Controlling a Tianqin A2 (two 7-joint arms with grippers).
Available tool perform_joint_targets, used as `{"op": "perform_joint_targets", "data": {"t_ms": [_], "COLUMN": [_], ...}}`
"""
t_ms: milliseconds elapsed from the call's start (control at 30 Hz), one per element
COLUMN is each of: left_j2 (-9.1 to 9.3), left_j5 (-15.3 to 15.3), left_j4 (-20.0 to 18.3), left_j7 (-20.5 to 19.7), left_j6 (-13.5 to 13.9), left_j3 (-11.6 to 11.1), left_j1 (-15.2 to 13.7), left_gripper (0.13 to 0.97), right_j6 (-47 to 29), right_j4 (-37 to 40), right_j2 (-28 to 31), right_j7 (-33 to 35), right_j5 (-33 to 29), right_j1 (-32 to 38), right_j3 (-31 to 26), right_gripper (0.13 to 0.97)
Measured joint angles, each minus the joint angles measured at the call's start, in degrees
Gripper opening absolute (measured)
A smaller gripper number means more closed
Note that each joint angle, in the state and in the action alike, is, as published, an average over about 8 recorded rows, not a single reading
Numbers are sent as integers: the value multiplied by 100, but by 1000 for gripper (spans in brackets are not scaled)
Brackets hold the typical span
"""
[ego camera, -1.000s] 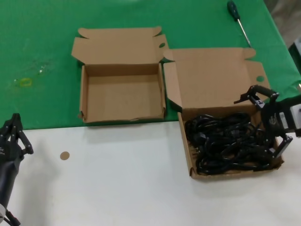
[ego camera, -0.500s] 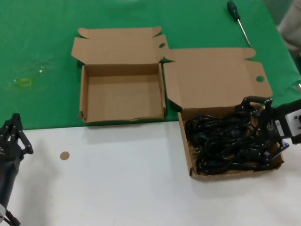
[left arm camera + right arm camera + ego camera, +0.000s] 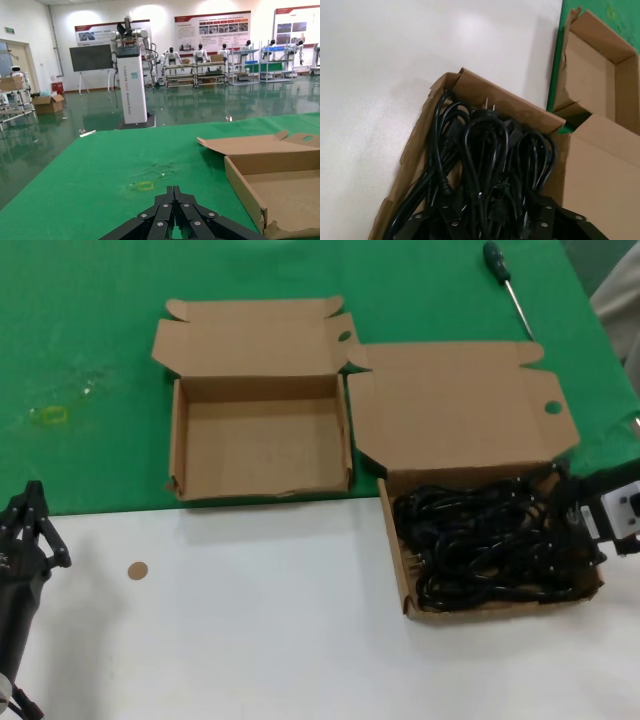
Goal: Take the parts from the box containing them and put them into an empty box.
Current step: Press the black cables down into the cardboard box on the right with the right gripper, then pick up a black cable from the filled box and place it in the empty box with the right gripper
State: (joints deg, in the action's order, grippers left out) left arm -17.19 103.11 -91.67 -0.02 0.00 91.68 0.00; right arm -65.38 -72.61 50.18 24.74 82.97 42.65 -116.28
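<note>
The right gripper sits lowered into the far right side of the wide low-walled box, its fingers buried among the black cords; whether they grip a cord cannot be told. The cords fill this box, which lies on the white surface. The smaller, taller-walled box stands open on the green cloth, just to its left. The left gripper is parked near the table's left edge, its fingers pressed together.

The right gripper's fingertips are buried among the black cords; they are about half open; whether they are closing cannot be told.
</note>
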Motion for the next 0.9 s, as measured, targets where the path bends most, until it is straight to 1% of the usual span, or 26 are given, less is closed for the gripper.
{"op": "perform_joint_targets", "data": {"t_ms": [33,67,333,467,733,900], "left_j2": [0,0,0,0,0,0], "left_j5": [0,0,0,0,0,0], "left_j4": [0,0,0,0,0,0], "left_j7": [0,0,0,0,0,0], "left_j6": [0,0,0,0,0,0], "left_j3": [0,0,0,0,0,0], "left_j1": [0,0,0,0,0,0], "left_gripper": [152,152,152,152,152,152], "right_j6": [5,10,73,116,170,137], "right_j4": [9,19,61,31,-93,-228], "right_j2": [0,0,-5,-8,19,102], "right_j7": [8,16,58,46,-37,-158], "right_j5": [-12,-23,-81,-95,-97,-50], "right_j1": [-7,-14,-101,-155,-225,-236], "right_j3": [-4,-7,-19,-13,26,90], "right_gripper": [523,523,327,327,212,209]}}
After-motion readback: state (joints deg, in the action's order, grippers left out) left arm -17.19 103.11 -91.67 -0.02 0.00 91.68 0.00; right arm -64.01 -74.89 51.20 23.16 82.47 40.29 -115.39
